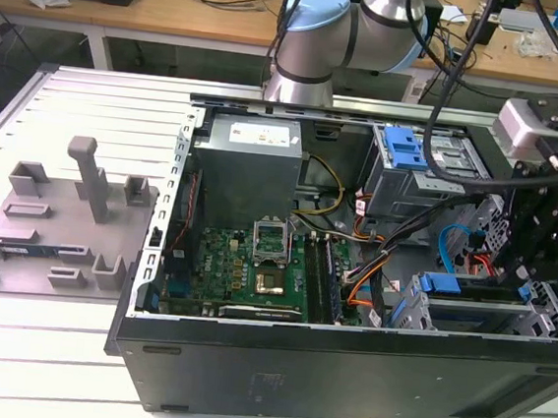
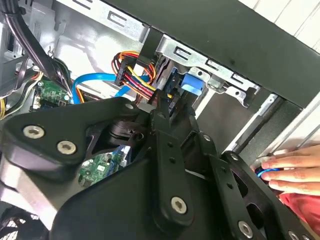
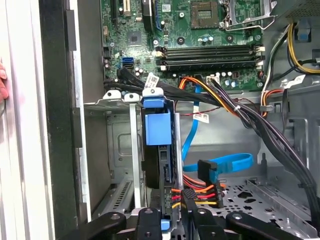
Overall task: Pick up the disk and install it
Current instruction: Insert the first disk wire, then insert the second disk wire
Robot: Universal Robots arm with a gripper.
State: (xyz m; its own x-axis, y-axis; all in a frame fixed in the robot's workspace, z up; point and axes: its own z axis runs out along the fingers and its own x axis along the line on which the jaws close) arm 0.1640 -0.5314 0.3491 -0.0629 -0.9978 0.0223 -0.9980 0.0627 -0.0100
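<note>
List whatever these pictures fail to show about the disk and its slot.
- Disk, first wrist view: seen edge-on, so the drive cage walls hide its faces and label.
- Its end nearest the tool, first wrist view: covered by the tool and cut off by the picture's edge.
- Slot depth, second wrist view: the tool's black body covers it.
- Hand, second wrist view: cut off at the edge; the blue thing under it cannot be identified.

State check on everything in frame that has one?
computer case: side panel off, interior exposed
the disk: standing on edge in a drive cage slot
drive cage: slot beside the disk empty
gripper: at the disk's near end
hand: at the case's outer side
</note>
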